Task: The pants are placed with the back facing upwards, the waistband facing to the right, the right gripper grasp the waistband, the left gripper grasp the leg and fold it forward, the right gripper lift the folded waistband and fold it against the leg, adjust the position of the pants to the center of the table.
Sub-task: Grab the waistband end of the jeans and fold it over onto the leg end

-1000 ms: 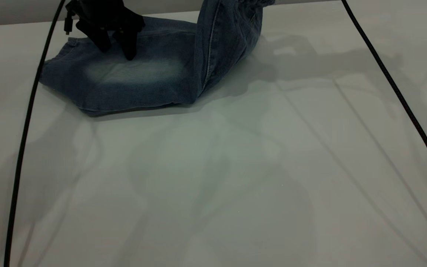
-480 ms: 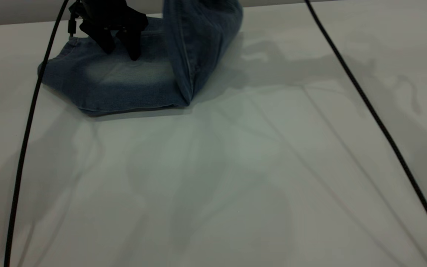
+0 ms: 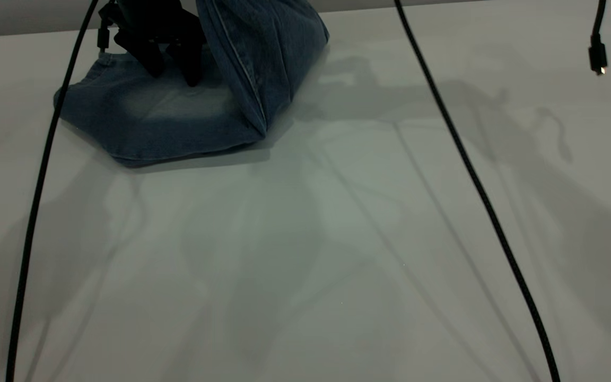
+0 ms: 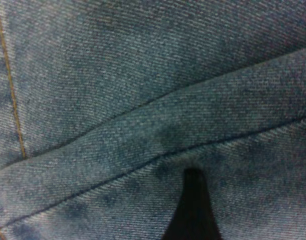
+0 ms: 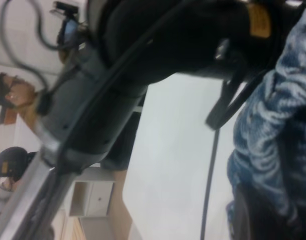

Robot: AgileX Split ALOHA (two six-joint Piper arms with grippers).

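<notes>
The pants (image 3: 167,114) lie folded at the table's (image 3: 337,239) far left, a flat face with a pale faded patch upward. The leg is visible. My left gripper (image 3: 170,66) stands on that flat face, open, fingertips pressing the denim; one fingertip (image 4: 193,200) shows against the cloth (image 4: 143,100). The right-hand part of the pants (image 3: 263,48) is raised and leans left, towards the left gripper. My right gripper (image 5: 273,210) is above the exterior view's top edge, shut on the ruffled waistband (image 5: 273,115).
Two black cables hang across the exterior view, one at the left (image 3: 35,201) and one right of middle (image 3: 475,180). A loose plug (image 3: 597,55) dangles at the far right. The left arm (image 5: 143,75), a person (image 5: 13,95) and a cabinet (image 5: 93,197) appear in the right wrist view.
The raised waistband end has swung left over the flat part, and the fold crease has shifted left. The right cable followed it left. The left gripper has stayed in place.
</notes>
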